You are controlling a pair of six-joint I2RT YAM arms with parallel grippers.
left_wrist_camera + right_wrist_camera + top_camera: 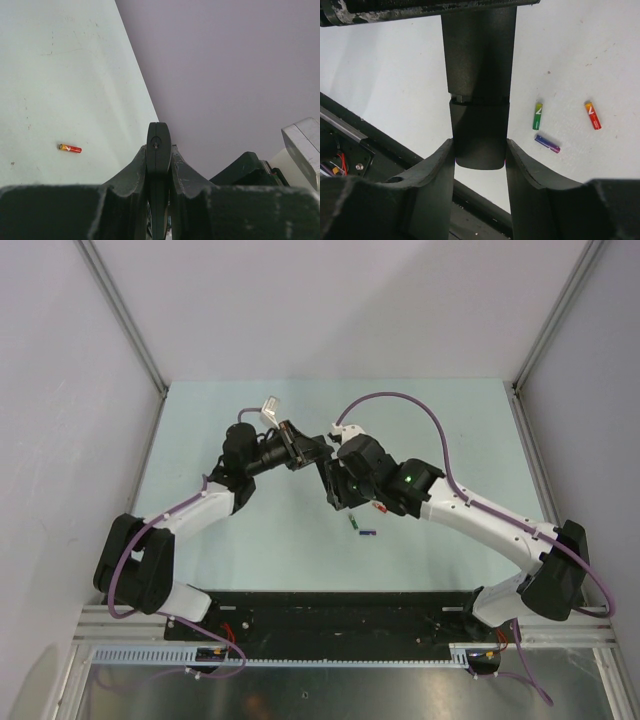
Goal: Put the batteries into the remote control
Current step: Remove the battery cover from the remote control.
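Observation:
The remote control (479, 60) is a slim black bar held in the air between both arms, above the table. My left gripper (159, 156) is shut on it, and there the remote (159, 134) shows edge-on between the fingers. My right gripper (480, 150) has a finger against each side of the remote's lower end, below a seam across the bar. Three batteries lie loose on the table beside it: green (537, 116), red (592, 115) and blue-purple (547, 143). From above they lie just below the right gripper (336, 483), with the green battery (352, 522) nearest it.
The black base rail (350, 130) with its wiring runs along the table's near edge. Grey enclosure walls (330, 300) stand behind and at both sides. The right arm's dark body (245, 170) sits close beside the left gripper.

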